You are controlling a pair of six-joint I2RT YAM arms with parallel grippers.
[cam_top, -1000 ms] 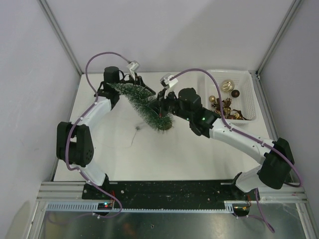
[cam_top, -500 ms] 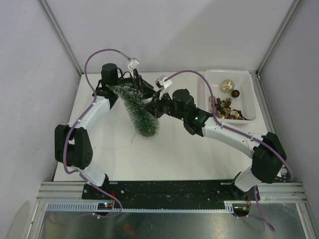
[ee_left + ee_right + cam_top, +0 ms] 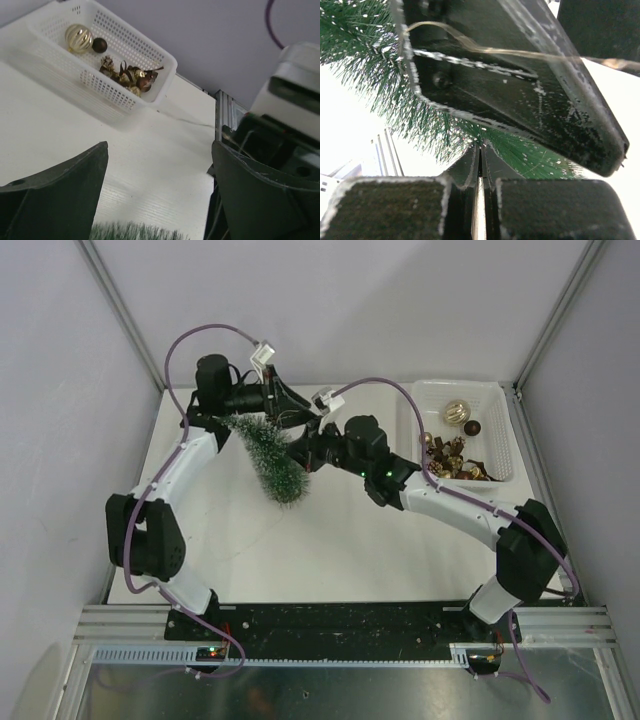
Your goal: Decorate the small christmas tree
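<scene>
The small christmas tree (image 3: pixel 268 455) is held aslant above the table, its tip under my left gripper (image 3: pixel 285 412) and its wide end toward me; its base is hidden. That gripper (image 3: pixel 160 146) is open wide, with only a fringe of bristles (image 3: pixel 135 232) low between its fingers. My right gripper (image 3: pixel 300 452) is shut, its tips (image 3: pixel 481 148) pushed into the green bristles (image 3: pixel 380 75); the tree is pinched between them. A thin light wire (image 3: pixel 520 52) runs across the left gripper's dark finger (image 3: pixel 510 90) just above.
A white mesh basket (image 3: pixel 508 440) stands at the back right with a gold ball (image 3: pixel 457 412) and several small ornaments; it also shows in the left wrist view (image 3: pixel 115 95). A faint wire (image 3: pixel 255 535) trails over the table in front of the tree.
My left gripper has opened off the tree's tip. The tree's wide end has swung left, and my right gripper has moved left with it, staying shut.
</scene>
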